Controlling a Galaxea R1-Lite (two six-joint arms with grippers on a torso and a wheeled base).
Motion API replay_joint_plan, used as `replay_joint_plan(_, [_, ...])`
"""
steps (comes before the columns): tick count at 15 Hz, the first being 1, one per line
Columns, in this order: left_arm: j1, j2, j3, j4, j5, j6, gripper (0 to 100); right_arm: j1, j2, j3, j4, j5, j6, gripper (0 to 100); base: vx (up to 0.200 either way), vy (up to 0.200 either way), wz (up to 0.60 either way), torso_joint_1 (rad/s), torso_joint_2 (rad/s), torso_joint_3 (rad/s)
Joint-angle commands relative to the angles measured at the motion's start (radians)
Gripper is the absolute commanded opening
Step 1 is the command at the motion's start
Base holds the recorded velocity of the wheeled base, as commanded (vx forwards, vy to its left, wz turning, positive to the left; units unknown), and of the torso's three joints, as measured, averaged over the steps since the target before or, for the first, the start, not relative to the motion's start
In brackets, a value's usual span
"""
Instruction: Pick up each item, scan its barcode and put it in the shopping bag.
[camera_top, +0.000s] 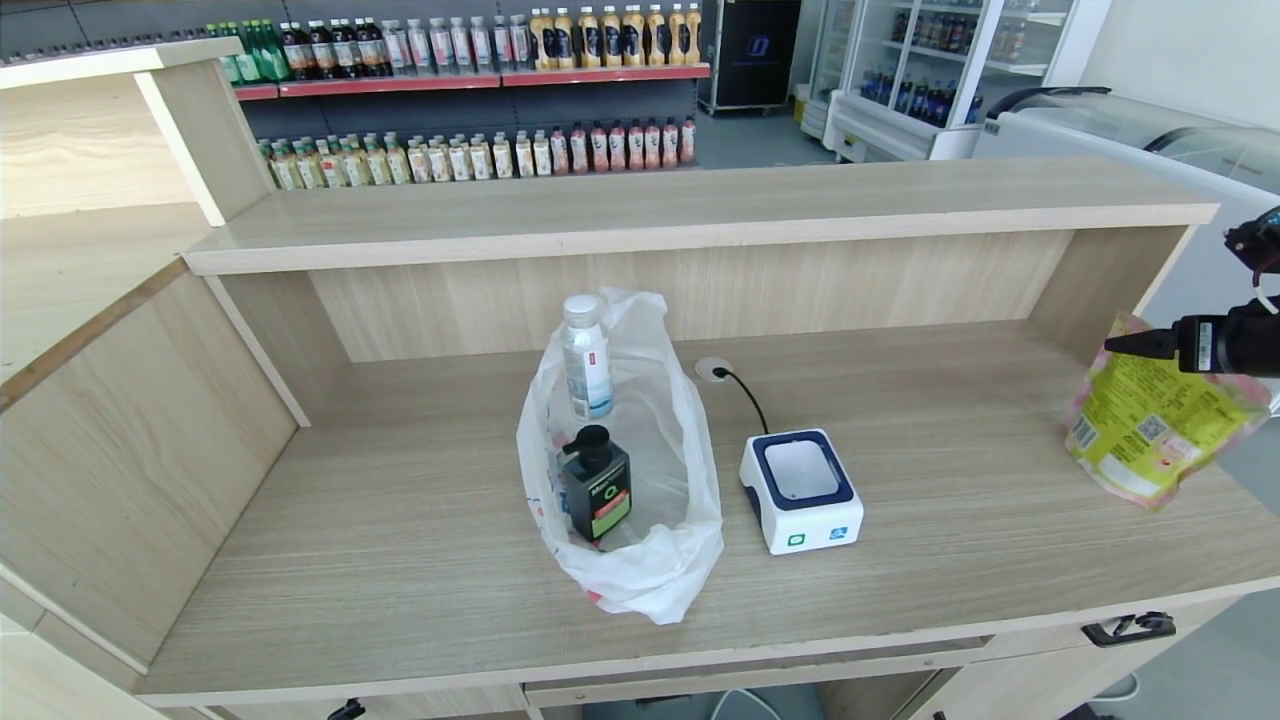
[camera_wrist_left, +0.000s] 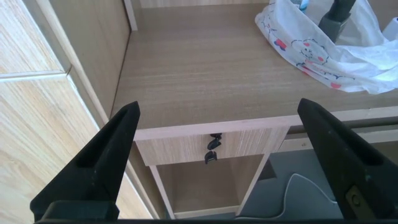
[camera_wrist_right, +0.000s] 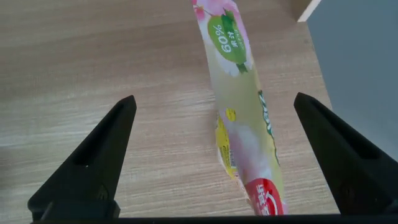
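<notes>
A green and yellow snack bag (camera_top: 1150, 430) stands upright at the counter's right end. My right gripper (camera_top: 1130, 345) is at its top edge, open, with the bag (camera_wrist_right: 242, 124) edge-on between the spread fingers and touching neither. The white plastic shopping bag (camera_top: 640, 560) lies open at the counter's middle and holds a clear bottle with a white cap (camera_top: 586, 360) and a black pump bottle (camera_top: 597, 485). The white and blue barcode scanner (camera_top: 800, 490) sits just right of it. My left gripper (camera_wrist_left: 217, 109) is open and holds nothing, low in front of the counter's left front edge, with the shopping bag (camera_wrist_left: 329, 50) beyond.
A raised shelf (camera_top: 700, 215) runs along the counter's back, and wooden side walls close both ends. The scanner's black cable (camera_top: 745, 395) leads to a hole in the counter. Under the front edge are a drawer with a black handle (camera_top: 1128, 628) and a key (camera_wrist_left: 212, 149).
</notes>
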Motion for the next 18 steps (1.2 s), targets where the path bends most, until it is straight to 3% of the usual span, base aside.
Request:
replay_joint_plan(1, [0.000,0.001,0.000,0.000,0.000,0.000,100,0.022,0.055,-0.005,-0.009,0.000,-0.001,100,0.000,0.000,0.00,0.000,0.00,0.000])
replay_joint_plan(10, [0.000,0.001,0.000,0.000,0.000,0.000,100,0.027,0.156,0.078,-0.111,-0.003,-0.032,100,0.000,0.000,0.00,0.000,0.00,0.000])
replay_joint_plan(11, [0.000,0.001,0.000,0.000,0.000,0.000,100,0.025,0.161,0.107,-0.148,-0.002,-0.037,0,0.000,0.000,0.00,0.000,0.00,0.000])
replay_joint_plan(18, [0.000,0.001,0.000,0.000,0.000,0.000,100,0.033,0.139,0.177,-0.230,-0.005,-0.110,0,0.000,0.000,0.00,0.000,0.00,0.000])
